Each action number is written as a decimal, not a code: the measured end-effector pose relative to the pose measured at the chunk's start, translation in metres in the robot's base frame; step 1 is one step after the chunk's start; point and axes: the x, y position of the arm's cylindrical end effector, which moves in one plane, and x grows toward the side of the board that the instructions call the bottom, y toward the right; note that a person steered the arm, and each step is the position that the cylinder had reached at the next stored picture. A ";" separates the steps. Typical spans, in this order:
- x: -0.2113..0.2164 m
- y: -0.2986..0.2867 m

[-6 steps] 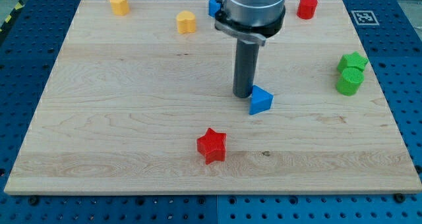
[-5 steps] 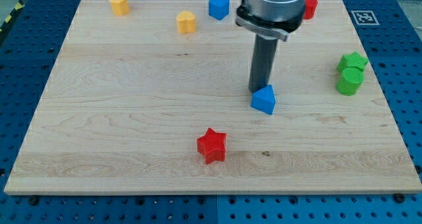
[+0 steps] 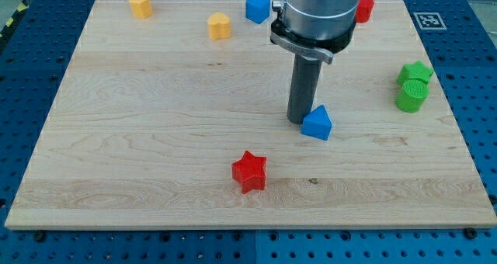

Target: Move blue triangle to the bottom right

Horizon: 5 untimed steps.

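Note:
The blue triangle [image 3: 317, 123] lies on the wooden board [image 3: 155, 140], right of the middle. My tip [image 3: 300, 120] rests on the board right against the triangle's left side, slightly toward the view's top. The rod rises straight up from there to the arm's grey body at the view's top.
A red star [image 3: 249, 171] lies below and left of the triangle. A green star [image 3: 415, 72] and a green cylinder [image 3: 411, 97] sit at the right edge. A blue cube [image 3: 258, 8], a red cylinder [image 3: 363, 8], a yellow heart-like block [image 3: 220, 26] and a yellow block [image 3: 140, 3] lie along the top.
The blue triangle has slid a little to the right and down. My tip swung right over its top side, then came back to its upper left side.

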 end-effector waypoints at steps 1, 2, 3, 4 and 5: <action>0.005 0.015; 0.016 0.025; 0.033 0.035; 0.042 0.057; 0.043 0.095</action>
